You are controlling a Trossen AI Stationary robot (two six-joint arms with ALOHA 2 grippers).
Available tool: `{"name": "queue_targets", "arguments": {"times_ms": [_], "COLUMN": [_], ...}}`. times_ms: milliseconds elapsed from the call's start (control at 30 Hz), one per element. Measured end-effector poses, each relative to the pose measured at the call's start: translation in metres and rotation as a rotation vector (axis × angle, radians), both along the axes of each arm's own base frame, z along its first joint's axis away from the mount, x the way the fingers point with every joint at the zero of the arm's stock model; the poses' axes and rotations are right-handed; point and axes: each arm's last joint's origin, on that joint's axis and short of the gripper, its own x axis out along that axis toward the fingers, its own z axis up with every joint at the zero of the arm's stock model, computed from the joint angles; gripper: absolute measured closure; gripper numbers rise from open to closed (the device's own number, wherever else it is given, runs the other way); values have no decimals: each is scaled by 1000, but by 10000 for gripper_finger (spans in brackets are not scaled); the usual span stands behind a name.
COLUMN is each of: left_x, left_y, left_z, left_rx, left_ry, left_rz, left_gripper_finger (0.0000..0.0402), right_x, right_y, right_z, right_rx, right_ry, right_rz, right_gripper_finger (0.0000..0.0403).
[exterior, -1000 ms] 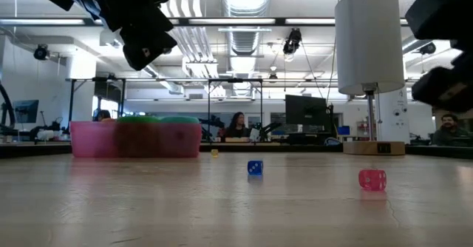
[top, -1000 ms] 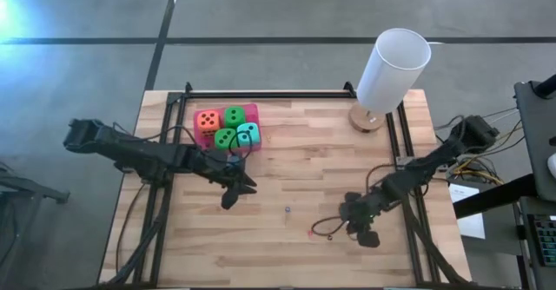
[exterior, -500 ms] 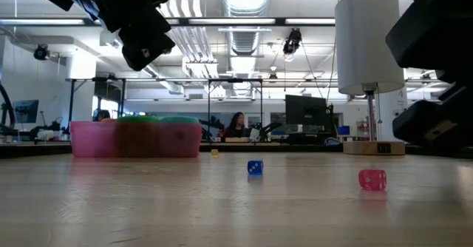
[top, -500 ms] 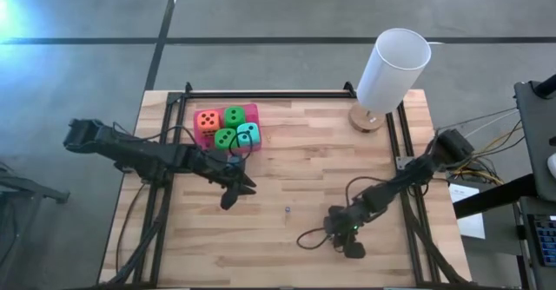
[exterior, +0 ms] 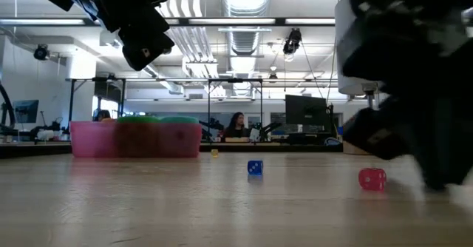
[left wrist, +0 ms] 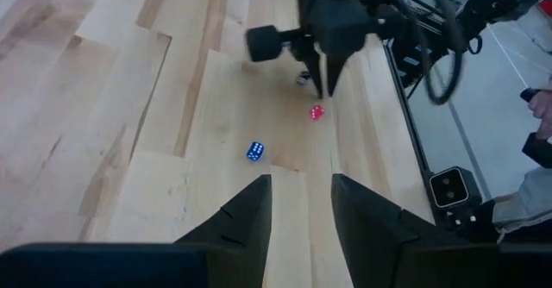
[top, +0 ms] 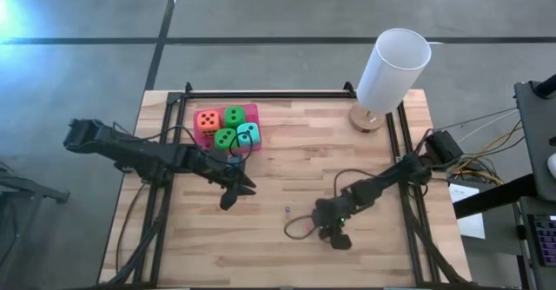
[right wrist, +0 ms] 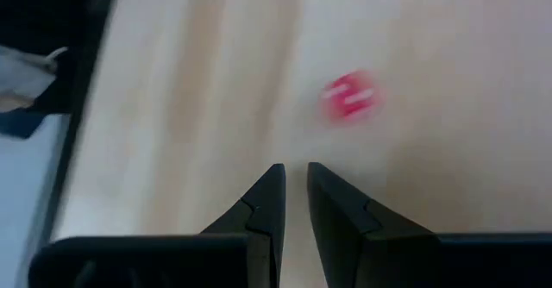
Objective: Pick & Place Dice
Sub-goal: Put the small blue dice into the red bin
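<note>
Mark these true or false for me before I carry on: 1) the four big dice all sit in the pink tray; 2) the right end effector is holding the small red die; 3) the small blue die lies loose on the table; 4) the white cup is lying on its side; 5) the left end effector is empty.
1) True. The two green, one teal and one orange dice all sit in the pink tray.
2) False. The right end effector is nearly closed on nothing; the small red die lies on the table ahead of it.
3) True. The small blue die lies on bare wood.
4) False. The white cup stands upright on its wooden base.
5) True. The left end effector holds nothing.
</note>
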Motion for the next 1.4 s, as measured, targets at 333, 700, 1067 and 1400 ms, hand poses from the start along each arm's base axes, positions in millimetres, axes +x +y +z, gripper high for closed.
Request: {"name": "queue_targets", "arguments": {"times_ms": [333, 700, 1067, 1400], "left_x": [0, 0, 0, 0], "left_y": [0, 0, 0, 0], "left_z": [0, 0, 0, 0], "left_rx": [3, 18, 22, 21], "left_ry": [-1, -6, -8, -13], "left_rz": [-10, -21, -24, -23], "left_gripper_finger": [275, 271, 275, 272], "right_x": [28, 51, 51, 28], "right_y": [-40, -82, -89, -80], "right_z": [-5, -2, 15, 61], "right_rx": [-60, -131, -106, -133], "right_ry": [-72, -128, -166, -168], "right_rz": [-18, -105, -145, -151], "right_gripper_finger": [351, 351, 351, 351]}}
